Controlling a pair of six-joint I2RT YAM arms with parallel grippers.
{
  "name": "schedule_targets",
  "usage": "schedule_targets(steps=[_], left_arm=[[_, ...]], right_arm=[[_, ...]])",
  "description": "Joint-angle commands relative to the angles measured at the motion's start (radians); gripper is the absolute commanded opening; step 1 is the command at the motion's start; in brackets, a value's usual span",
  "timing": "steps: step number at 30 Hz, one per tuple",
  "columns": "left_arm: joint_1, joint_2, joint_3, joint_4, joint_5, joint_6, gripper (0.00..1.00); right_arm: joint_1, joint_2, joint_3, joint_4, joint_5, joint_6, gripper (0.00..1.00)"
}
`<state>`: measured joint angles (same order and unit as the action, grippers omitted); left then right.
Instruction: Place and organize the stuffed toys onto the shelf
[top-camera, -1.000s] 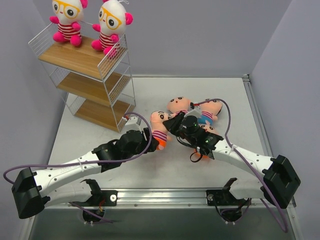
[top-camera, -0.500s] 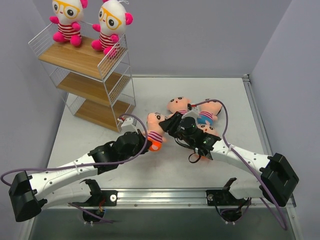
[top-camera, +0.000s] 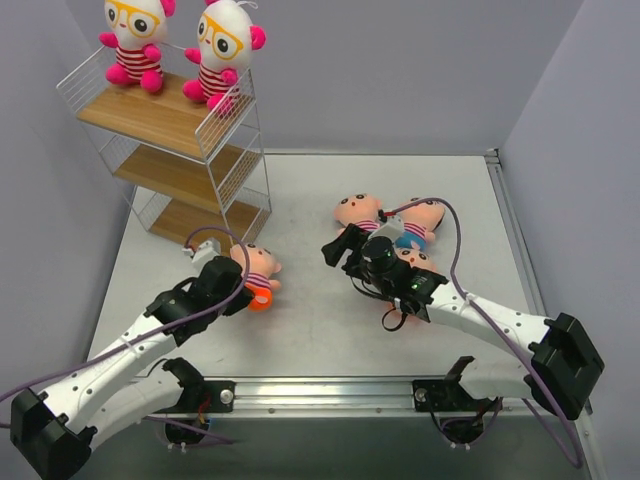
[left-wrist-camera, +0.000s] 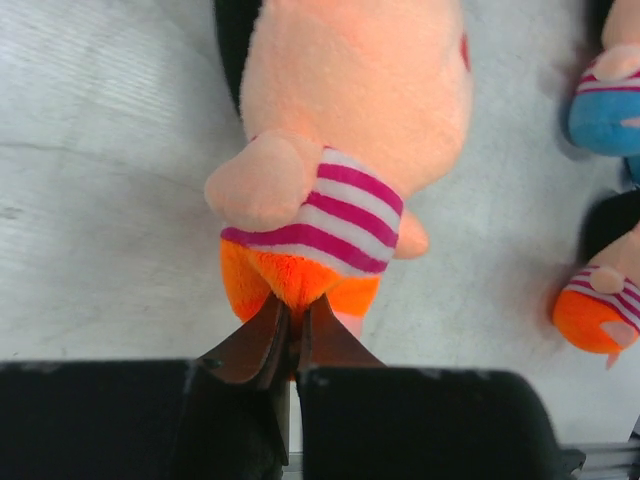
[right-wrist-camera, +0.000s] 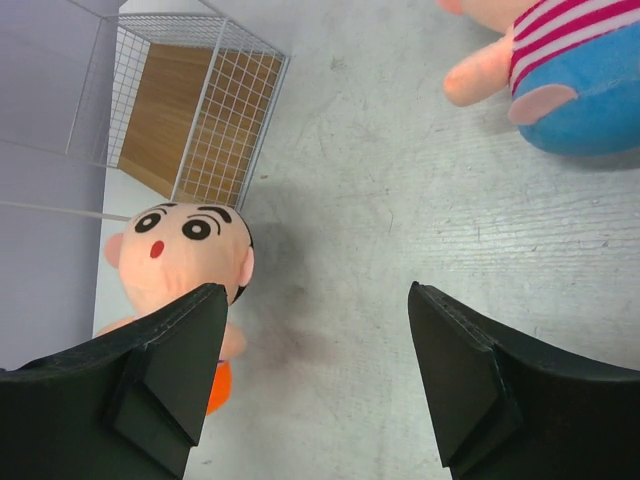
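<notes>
Leftward since a second ago: my left tool (left-wrist-camera: 290, 322) has carried the peach-skinned plush doll in striped shirt and orange bottoms (top-camera: 256, 278) off the pile. It is now near the foot of the white wire three-tier shelf with wooden boards (top-camera: 150, 125). Tool clamped on its orange seat. Right tool (right-wrist-camera: 312, 300) spread wide, holding nothing. Tally, as I judge it: two white-headed bespectacled dolls (top-camera: 135, 40) on top tier; three peach dolls (top-camera: 357, 212) left on the grey counter (top-camera: 330, 330).

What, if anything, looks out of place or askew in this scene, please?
The left gripper pinches a peach doll only by the edge of its orange bottoms, a thin hold. Three more dolls lie jumbled on the table beside the open right gripper. The two white dolls sit upright on the shelf.
</notes>
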<state>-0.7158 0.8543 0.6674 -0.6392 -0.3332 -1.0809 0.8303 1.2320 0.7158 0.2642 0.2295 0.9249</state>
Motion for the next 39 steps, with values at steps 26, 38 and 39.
schedule_targets(steps=[26, 38, 39], left_arm=[[0.699, -0.024, 0.104, -0.203, 0.218, 0.295, 0.02], [0.872, 0.126, 0.141, 0.175, 0.380, 0.619, 0.02], [0.915, 0.162, 0.146, 0.199, 0.408, 0.643, 0.02]], right_arm=[[-0.007, -0.264, -0.081, -0.013, 0.114, -0.224, 0.75], [-0.008, -0.333, -0.102, 0.058, 0.051, -0.366, 0.75], [-0.007, -0.338, -0.104, 0.067, 0.050, -0.373, 0.75]])
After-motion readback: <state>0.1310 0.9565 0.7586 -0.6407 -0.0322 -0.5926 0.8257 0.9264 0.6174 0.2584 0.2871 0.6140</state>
